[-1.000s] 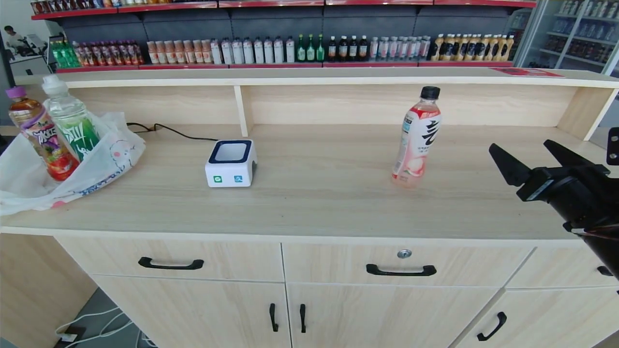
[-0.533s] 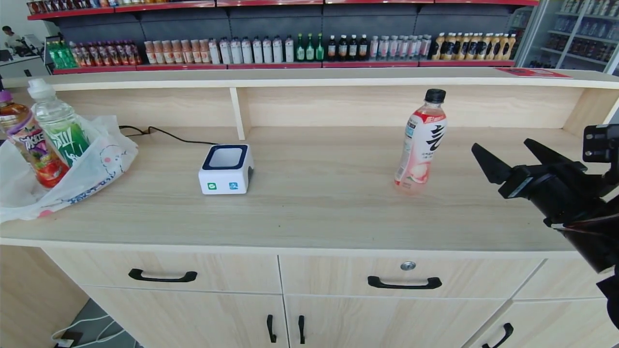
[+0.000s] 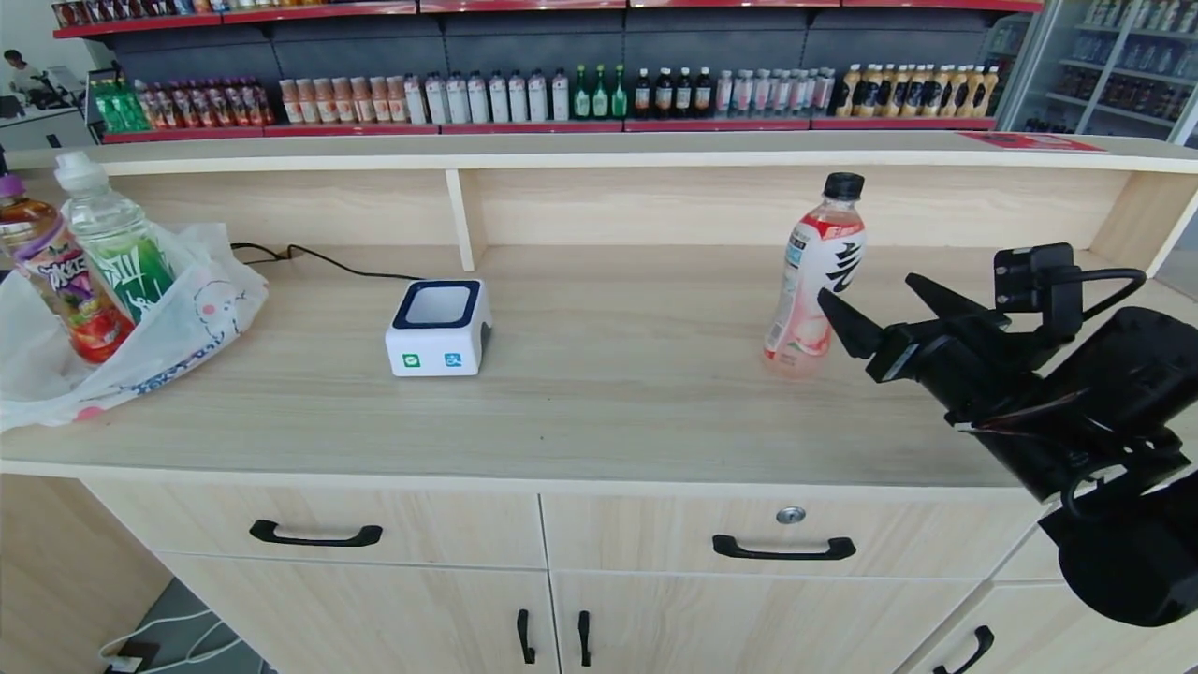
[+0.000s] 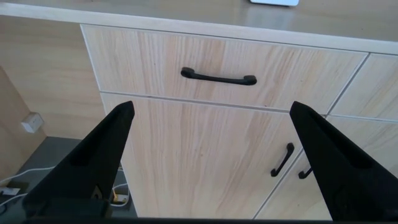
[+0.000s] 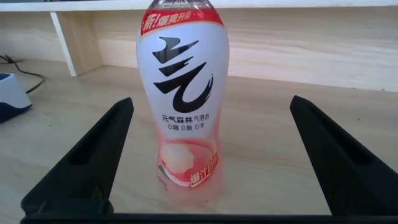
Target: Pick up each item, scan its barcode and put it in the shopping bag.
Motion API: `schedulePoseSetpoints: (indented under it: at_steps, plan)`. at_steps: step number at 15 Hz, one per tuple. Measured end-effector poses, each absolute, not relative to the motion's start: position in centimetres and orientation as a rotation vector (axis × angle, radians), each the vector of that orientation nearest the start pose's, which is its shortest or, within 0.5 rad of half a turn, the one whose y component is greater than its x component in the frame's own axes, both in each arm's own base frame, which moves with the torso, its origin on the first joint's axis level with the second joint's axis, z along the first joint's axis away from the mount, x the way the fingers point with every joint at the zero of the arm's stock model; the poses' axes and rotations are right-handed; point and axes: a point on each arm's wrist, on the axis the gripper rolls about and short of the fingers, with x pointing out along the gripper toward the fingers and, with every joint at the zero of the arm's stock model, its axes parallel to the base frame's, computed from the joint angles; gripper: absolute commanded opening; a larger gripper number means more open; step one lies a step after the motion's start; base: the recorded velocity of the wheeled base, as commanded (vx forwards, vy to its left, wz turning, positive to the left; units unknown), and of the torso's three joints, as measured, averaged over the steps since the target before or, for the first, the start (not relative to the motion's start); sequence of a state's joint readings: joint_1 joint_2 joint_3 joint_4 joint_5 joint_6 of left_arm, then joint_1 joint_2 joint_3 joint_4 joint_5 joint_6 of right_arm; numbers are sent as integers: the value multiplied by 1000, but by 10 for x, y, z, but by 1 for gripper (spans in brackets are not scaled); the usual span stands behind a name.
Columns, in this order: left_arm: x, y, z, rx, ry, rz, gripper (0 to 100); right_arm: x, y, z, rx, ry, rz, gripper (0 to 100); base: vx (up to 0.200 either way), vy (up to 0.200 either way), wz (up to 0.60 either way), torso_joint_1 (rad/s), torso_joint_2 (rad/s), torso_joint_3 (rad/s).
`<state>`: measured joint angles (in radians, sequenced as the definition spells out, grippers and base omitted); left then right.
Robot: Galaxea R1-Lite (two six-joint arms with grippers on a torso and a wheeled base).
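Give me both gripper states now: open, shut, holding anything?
Left gripper: jaws open, empty, facing a drawer.
Right gripper: jaws open, empty, pink bottle just ahead, not gripped.

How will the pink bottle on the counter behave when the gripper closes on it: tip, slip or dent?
The pink bottle is tall on a small base, so a push near the top would probably tip it. It looks full, so likely heavy for its size. Its smooth rounded surface may slip in the open right gripper.

Pink bottle (image 5: 183,93) cap fully visible; shopping bag (image 3: 201,314) partly cropped.
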<state>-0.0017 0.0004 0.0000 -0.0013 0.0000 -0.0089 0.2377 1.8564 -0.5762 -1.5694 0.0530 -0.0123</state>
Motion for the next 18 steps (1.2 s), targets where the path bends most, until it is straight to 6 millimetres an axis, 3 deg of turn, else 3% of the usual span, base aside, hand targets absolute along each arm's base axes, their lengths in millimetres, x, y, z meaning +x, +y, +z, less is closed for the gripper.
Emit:
schedulePoseSetpoints:
  at_steps: [11, 18]
  plan:
    - [-23, 0, 76, -6, -4, -2, 100, 319, 87, 147, 8, -231, 318, 100, 0, 0, 0, 0, 0, 0]
    - [-23, 0, 77, -6, -10, -2, 100, 344, 98, 151, 33, -290, 332, 100, 0, 0, 0, 0, 0, 0]
